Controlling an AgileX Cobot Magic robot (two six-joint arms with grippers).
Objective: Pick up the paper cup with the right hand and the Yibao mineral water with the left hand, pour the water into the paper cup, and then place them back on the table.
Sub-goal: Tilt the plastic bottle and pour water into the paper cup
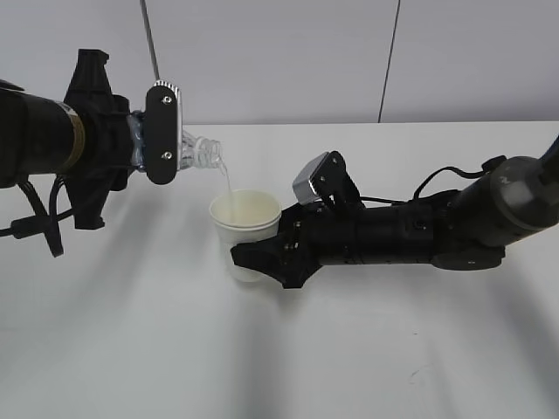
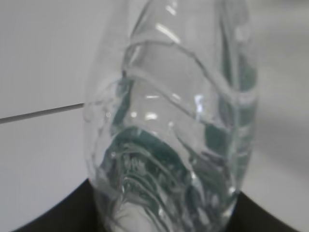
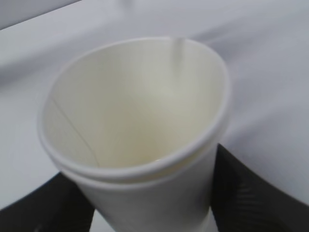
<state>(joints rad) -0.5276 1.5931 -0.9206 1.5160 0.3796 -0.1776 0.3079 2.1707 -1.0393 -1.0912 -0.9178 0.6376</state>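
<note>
Left pincer (image 1: 163, 133) tilting bottle (image 1: 199, 151) over cup rim (image 1: 245, 208)

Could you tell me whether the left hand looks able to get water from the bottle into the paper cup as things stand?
Probably yes: the left hand holds the Yibao mineral water tilted, its mouth above the paper cup, a thin stream falling inside.

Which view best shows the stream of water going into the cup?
The exterior view: the stream runs from the tilted bottle into the cup. The right wrist view shows only its faint end at the rim; the left wrist view shows just the bottle.
</note>
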